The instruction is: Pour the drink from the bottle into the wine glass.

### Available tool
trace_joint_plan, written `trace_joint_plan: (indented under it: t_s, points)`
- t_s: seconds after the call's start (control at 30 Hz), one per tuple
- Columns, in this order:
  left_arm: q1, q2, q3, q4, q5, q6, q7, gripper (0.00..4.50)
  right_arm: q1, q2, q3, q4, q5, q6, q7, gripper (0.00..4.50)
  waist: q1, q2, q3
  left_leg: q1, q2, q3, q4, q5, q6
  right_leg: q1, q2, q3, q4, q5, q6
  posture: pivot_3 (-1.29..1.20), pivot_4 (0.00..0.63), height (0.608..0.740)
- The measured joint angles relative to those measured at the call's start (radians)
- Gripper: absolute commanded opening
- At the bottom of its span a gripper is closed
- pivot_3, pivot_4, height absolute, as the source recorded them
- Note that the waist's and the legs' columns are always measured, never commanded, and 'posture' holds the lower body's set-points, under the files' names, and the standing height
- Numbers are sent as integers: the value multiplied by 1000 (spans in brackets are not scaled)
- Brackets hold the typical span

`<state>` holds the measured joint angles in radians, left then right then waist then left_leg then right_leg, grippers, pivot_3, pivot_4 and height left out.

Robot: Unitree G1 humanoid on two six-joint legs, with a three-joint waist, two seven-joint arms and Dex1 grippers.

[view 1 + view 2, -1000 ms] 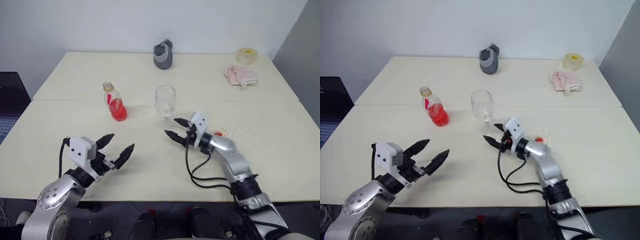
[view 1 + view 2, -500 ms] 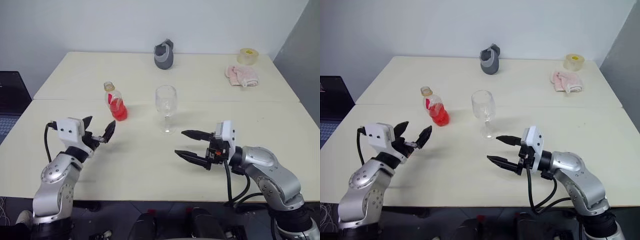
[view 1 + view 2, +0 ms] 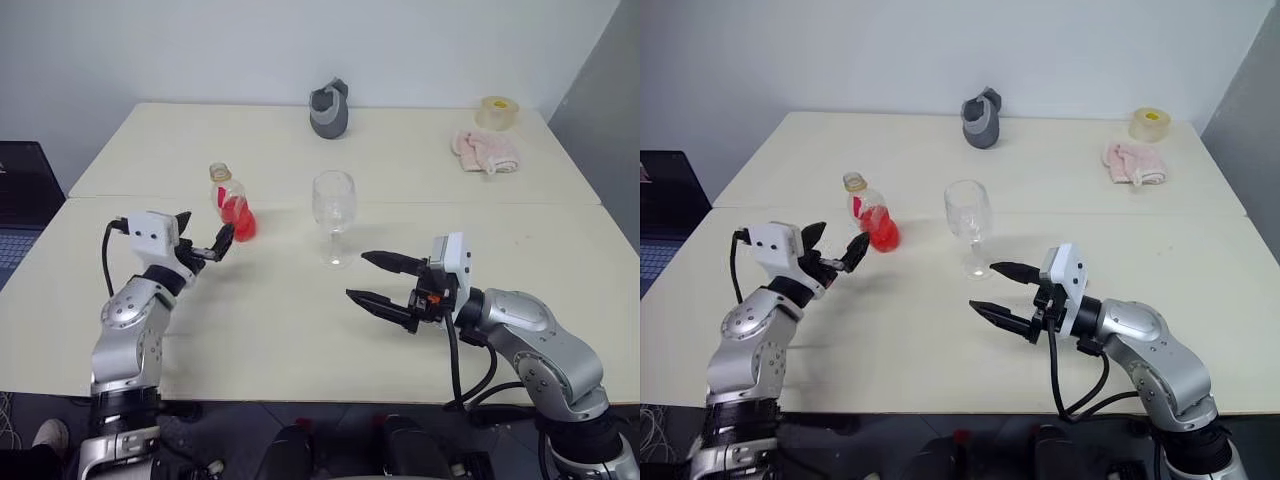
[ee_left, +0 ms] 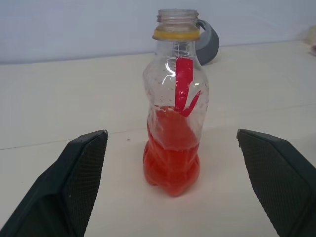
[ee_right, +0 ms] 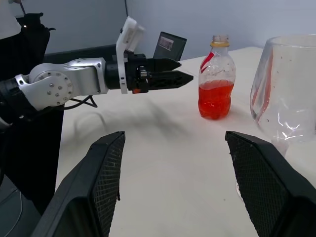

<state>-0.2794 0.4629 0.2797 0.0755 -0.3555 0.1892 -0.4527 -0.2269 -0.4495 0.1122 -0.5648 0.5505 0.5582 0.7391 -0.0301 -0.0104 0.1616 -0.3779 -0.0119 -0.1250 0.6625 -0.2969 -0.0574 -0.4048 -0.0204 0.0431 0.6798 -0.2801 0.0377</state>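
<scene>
The bottle (image 3: 229,200) stands upright on the left half of the table, small and clear, with a yellow ring at its neck and a red-and-white label. The red drink (image 4: 171,160) fills its lower part. My left gripper (image 3: 205,233) is open just short of it, level with it, and its fingers (image 4: 81,182) flank it without touching. To the bottle's right stands the wine glass (image 3: 333,215), upright and empty. My right gripper (image 3: 358,276) is open in front of the glass, a little to its right, pointing left and holding nothing.
A grey jug-like object (image 3: 327,110) stands at the table's far edge. A pink cloth (image 3: 483,150) and a roll of tape (image 3: 493,112) lie at the far right. A dark laptop (image 3: 18,195) sits off the table's left side.
My left gripper has moved forward and left, up to the bottle. My right gripper has drawn back from the glass's foot towards the near edge. Bottle and glass stand as before.
</scene>
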Motion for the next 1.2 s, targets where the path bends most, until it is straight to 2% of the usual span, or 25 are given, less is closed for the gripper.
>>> trace_joint_plan:
  t_s: [0.33,0.97,1.07,1.2]
  points:
    - [-98,-1,-37,178,27,-69,-63,4500,-8,8,-1,-30,28,32,-46,3454,-1,0,0,0,0,-1,0,0,0,0,0,0,0,0,0,0,150,740]
    - [-416,-51,-74,722,125,-349,-87,4500,6,14,-1,-71,66,73,-115,3454,-2,-1,-1,-2,-9,-7,1,1,-1,-1,-2,-2,0,0,0,0,150,740]
    - [-448,-51,-74,781,133,-393,-83,3935,6,14,-1,-74,68,79,-124,3483,-2,-1,-1,-2,-10,-7,1,1,-1,-1,-2,-2,0,0,0,0,150,740]
    - [-455,-51,-72,817,134,-422,-87,2673,6,13,-2,-75,69,81,-132,3483,-2,-1,-1,-2,-10,-8,1,1,-1,-1,-2,-2,1,0,0,0,150,740]
